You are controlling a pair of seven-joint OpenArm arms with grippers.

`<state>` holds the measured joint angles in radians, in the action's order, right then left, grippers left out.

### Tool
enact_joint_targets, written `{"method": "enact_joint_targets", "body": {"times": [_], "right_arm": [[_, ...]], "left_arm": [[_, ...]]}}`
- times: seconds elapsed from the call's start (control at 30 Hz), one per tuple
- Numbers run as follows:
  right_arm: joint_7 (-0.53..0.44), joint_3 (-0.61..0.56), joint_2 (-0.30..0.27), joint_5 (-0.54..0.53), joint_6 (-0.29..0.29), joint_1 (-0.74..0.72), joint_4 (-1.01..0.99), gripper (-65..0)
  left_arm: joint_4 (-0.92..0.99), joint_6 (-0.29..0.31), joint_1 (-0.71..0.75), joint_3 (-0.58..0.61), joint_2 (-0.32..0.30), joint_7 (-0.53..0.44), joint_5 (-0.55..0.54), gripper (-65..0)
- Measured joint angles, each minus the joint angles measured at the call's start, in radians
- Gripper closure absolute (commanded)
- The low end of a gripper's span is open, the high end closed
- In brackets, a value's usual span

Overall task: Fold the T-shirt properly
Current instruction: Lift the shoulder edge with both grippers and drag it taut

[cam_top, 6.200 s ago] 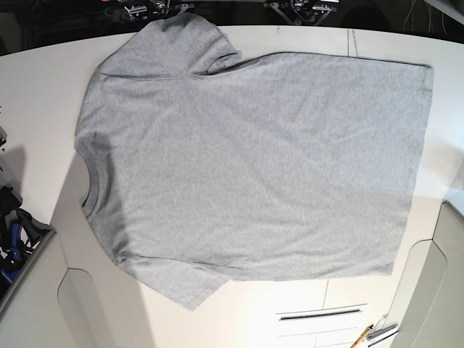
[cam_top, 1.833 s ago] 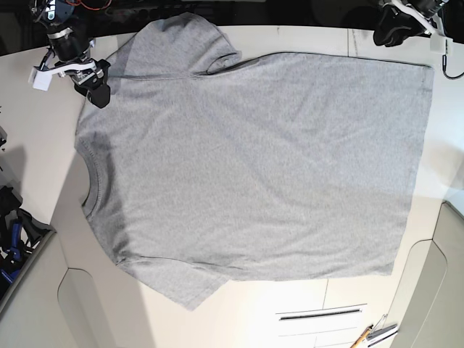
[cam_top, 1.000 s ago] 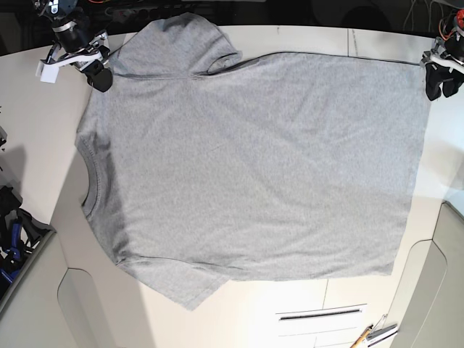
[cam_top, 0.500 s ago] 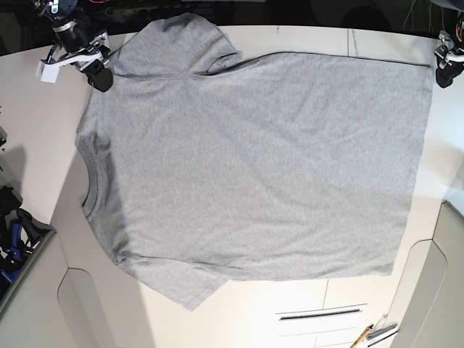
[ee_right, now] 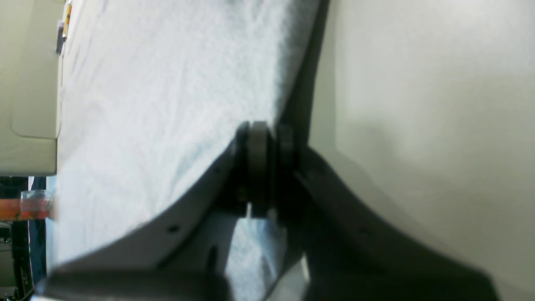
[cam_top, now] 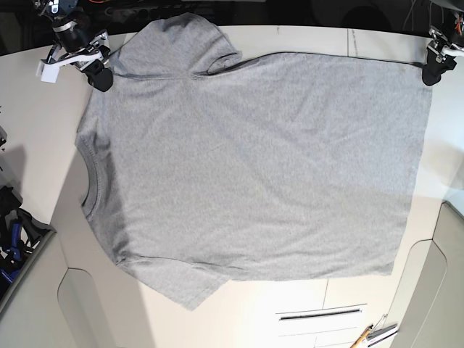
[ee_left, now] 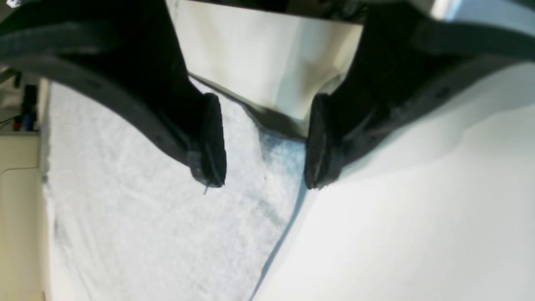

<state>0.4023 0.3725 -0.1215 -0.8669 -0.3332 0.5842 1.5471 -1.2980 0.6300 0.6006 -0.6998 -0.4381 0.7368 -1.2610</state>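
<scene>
The T-shirt (cam_top: 254, 167) lies flat on the surface (cam_top: 43, 130), long axis left-right. Right hand (ee_right: 263, 154) pinches its shoulder edge; left hand (ee_left: 263, 146) gapes empty over the hem corner.

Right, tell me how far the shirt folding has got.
Done: the T-shirt lies spread flat on the table, no fold made. In hand: the right gripper is shut on the shoulder edge; the left gripper is open over the hem corner. Left: grip that corner, then every fold.
</scene>
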Motion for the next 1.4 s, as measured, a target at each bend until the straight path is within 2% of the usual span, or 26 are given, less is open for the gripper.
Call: {"method": "enact_joint_targets", "body": {"times": [0.23, 0.4, 0.6, 0.73, 0.83, 0.93, 1.03, 1.17, 1.4], "right_arm": [[0.0, 0.0, 0.0, 0.0, 0.0, 0.0, 0.0, 0.0], [0.0, 0.0, 0.0, 0.0, 0.0, 0.0, 0.0, 0.0], [0.0, 0.0, 0.0, 0.0, 0.0, 0.0, 0.0, 0.0], [0.0, 0.0, 0.0, 0.0, 0.0, 0.0, 0.0, 0.0], [0.0, 0.0, 0.0, -0.002, 0.0, 0.0, 0.0, 0.0], [0.02, 0.0, 0.0, -0.015, 0.001, 0.0, 0.013, 0.0], [0.032, 0.0, 0.0, 0.026, 0.006, 0.006, 0.047, 0.0], [0.055, -0.002, 0.001, 0.071, 0.021, 0.054, 0.125, 0.0], [0.07, 0.011, 0.002, 0.106, 0.023, 0.148, 0.267, 0.0]], "left_arm": [[0.0, 0.026, 0.0, 0.0, 0.017, 0.043, -0.046, -34.5], [0.0, 0.025, -0.032, 0.002, 0.021, 0.055, -0.038, -33.6], [0.002, 0.014, -0.064, 0.005, 0.021, 0.056, -0.018, -21.2], [0.002, 0.013, -0.064, 0.005, 0.023, 0.051, -0.013, -15.5], [0.003, 0.01, -0.064, 0.006, 0.023, 0.049, 0.002, 0.0], [0.003, 0.01, -0.064, 0.006, 0.023, 0.048, 0.007, 0.0], [0.003, 0.01, -0.063, 0.005, 0.023, 0.048, 0.007, 0.0], [0.003, 0.045, -0.046, -0.029, 0.024, 0.059, 0.006, 0.0], [0.004, 0.051, 0.006, -0.137, 0.025, 0.121, -0.097, 0.0]]}}
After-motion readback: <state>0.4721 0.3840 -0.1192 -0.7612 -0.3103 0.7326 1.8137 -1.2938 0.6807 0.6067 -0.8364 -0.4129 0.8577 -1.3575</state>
